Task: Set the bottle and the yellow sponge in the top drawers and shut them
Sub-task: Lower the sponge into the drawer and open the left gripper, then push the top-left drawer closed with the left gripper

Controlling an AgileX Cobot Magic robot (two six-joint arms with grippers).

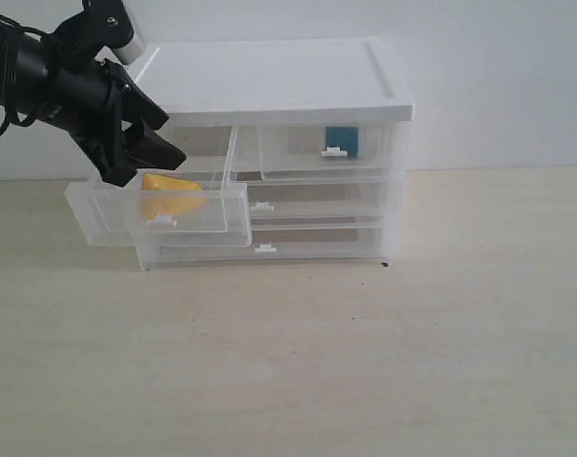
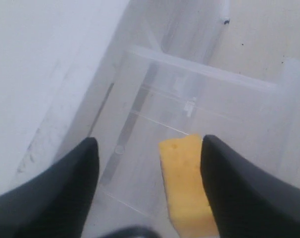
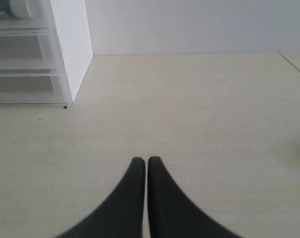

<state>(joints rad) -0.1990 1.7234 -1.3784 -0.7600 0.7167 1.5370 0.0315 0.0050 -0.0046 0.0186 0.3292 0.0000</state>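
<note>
The yellow sponge (image 1: 169, 195) lies inside the top left drawer (image 1: 98, 214), which is pulled far out of the cabinet (image 1: 269, 81). My left gripper (image 1: 165, 143) hovers open just above that drawer. In the left wrist view the sponge (image 2: 184, 183) lies below the fingers (image 2: 239, 193) of the left gripper (image 2: 150, 141), touching neither. The bottle (image 1: 342, 138) shows its teal label through the top right drawer (image 1: 298, 152), which is pushed in. My right gripper (image 3: 147, 159) is shut on nothing, well above the table; the bottle (image 3: 14, 7) is far off in its view.
Two full-width translucent drawers (image 1: 317, 202) sit shut below the top ones. The pulled-out drawer overhangs the pale wooden table (image 1: 365, 362) in front of the cabinet's left side. A white wall stands behind.
</note>
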